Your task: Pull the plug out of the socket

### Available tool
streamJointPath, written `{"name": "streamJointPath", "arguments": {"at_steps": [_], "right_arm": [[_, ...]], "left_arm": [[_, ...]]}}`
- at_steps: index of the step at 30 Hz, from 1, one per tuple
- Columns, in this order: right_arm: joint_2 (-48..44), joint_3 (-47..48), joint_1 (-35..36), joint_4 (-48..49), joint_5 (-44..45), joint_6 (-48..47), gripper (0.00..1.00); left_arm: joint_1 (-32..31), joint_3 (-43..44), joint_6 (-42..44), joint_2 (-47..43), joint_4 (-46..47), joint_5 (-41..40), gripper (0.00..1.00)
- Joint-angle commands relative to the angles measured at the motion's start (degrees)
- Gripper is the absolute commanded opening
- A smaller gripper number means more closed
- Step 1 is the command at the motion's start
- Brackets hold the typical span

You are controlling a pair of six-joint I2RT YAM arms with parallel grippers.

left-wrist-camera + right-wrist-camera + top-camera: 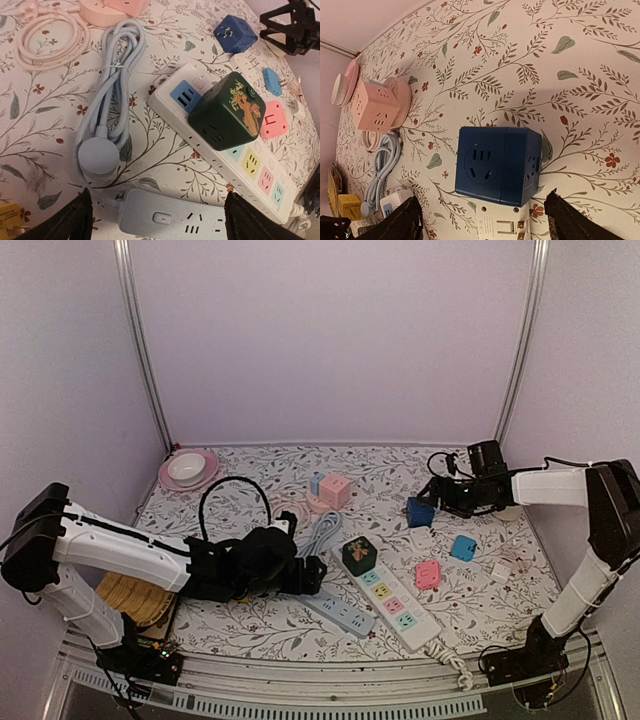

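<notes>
A dark green cube plug (358,554) sits plugged into the far end of the white power strip (395,605). Both show in the left wrist view, the cube (227,110) on the strip (260,175). My left gripper (305,575) is open and empty, just left of the cube. Its fingers straddle a grey-blue power strip (170,217), and the gripper (157,220) is apart from the green cube. My right gripper (437,495) is open and empty at the far right, beside a dark blue cube socket (497,165). It (480,220) touches nothing.
A coiled grey-blue cord (112,80) lies left of the white strip. A pink cube on a round pink base (334,490), a pink plug (428,574), a light blue plug (463,547) and a white adapter (421,537) lie around. A pink dish (188,470) stands at the far left.
</notes>
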Motion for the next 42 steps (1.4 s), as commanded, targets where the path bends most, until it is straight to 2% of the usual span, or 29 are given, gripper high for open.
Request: {"name": "streamJointPath", "arguments": {"at_steps": [1,10,15,19,22,25,31,35,42], "right_arm": [[-6.65,-4.01,1.63,-0.78,3.37,-0.49,0.87],[-17.86,-11.33,9.2,-2.3,6.48,0.8,0.85],[-24.19,-16.51,14.96,-2.01,7.4,3.52,0.84],[-27.52,-20.77,21.91,-2.26,9.23,6.13,0.82],[-29.16,-23.28,26.63,-2.34,10.61,8.49,0.77],[-29.93,-25.25,29.89,-2.37,11.85,10.53,0.7],[-30.19,-27.77,32.61,-1.18,11.82,13.36,0.54],[-29.71,-28.77,34.0,0.27,11.3,15.2,0.45],[-28.49,-30.65,35.69,4.23,10.34,18.04,0.41]], "left_arm": [[-0.52,-0.93,-0.5,-1.09,1.43,-0.43,0.92],[-0.88,-0.36,0.93,0.3,2.91,0.83,0.92],[-0.85,5.1,7.21,4.03,1.39,2.06,0.92],[-0.51,11.1,16.18,8.3,0.78,3.78,0.92],[0.39,15.71,21.23,11.3,-0.52,4.05,0.93],[2.49,17.82,24.95,13.43,0.09,7.64,0.93],[5.57,20.83,32.27,17.6,3.0,17.3,0.92],[6.19,23.68,35.63,20.38,2.02,19.64,0.92],[8.74,25.6,39.07,23.17,2.74,25.57,0.89]]}}
